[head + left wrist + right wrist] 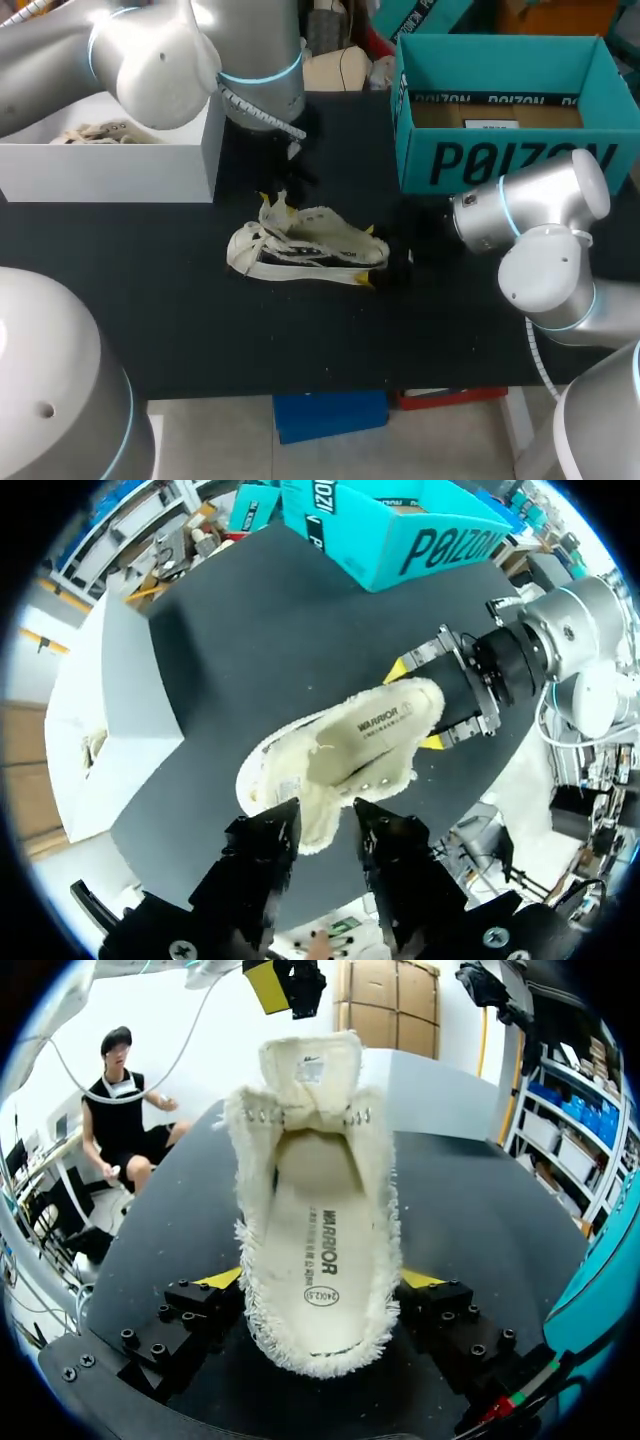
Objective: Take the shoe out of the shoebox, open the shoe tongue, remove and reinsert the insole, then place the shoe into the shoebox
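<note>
Shoe is sitting upright on the black worktop, outside the teal shoebox, which is standing at 1 o'clock from it in the head view. Toe is pointing to 9 o'clock and heel to 3 o'clock. At the heel, the right fingers are pinching the shoe from both sides. Over the raised tongue, the left fingers are hovering, spread, not clamping it. Insole is lying inside the shoe. White box is sitting at 10 o'clock.
</note>
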`<state>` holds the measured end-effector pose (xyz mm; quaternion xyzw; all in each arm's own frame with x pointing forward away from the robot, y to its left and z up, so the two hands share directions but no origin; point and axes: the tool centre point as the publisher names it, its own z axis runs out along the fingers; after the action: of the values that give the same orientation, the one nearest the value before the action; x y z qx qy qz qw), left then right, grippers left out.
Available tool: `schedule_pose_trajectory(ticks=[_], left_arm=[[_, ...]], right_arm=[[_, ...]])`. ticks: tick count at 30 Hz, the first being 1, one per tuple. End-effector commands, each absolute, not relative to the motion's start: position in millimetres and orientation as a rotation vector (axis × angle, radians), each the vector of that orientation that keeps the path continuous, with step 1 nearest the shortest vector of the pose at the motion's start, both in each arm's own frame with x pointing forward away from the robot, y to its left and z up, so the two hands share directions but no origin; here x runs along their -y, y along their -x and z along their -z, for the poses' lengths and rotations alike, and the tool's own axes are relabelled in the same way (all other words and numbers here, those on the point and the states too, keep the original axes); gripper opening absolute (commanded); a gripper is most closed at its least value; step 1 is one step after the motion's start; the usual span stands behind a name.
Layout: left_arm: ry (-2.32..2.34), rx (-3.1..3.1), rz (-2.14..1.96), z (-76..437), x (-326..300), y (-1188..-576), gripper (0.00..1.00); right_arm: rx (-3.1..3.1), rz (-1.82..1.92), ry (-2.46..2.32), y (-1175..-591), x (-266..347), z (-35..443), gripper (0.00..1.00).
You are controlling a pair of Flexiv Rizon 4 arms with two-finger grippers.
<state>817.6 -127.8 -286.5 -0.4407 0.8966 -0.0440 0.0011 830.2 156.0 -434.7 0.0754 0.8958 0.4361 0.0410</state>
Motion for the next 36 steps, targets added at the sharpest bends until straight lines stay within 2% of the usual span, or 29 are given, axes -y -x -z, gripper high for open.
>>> schedule_pose_trajectory(ticks=[1, 18, 21, 29, 36], left_arm=[[0.227, -3.28, 0.312, 293.1, 134.0, -826.2, 0.0], [0.227, -3.28, 0.312, 293.1, 134.0, -826.2, 0.0], [-0.042, -3.332, 0.321, 294.6, 141.7, -824.0, 0.0], [-0.408, -3.304, 0.144, 298.4, 157.3, -826.2, 0.0], [-0.427, -3.309, 0.115, 299.5, 159.6, -827.4, 0.0]], right_arm=[[-2.743, -1.335, -0.233, -829.8, -154.6, 435.5, 0.0], [-2.743, -1.335, -0.233, -829.8, -154.6, 435.5, 0.0], [-2.743, -1.335, -0.233, -829.8, -154.6, 435.5, 0.0], [-2.743, -1.335, -0.233, -829.8, -154.6, 435.5, 0.0], [-2.743, -1.335, -0.233, -829.8, -154.6, 435.5, 0.0]])
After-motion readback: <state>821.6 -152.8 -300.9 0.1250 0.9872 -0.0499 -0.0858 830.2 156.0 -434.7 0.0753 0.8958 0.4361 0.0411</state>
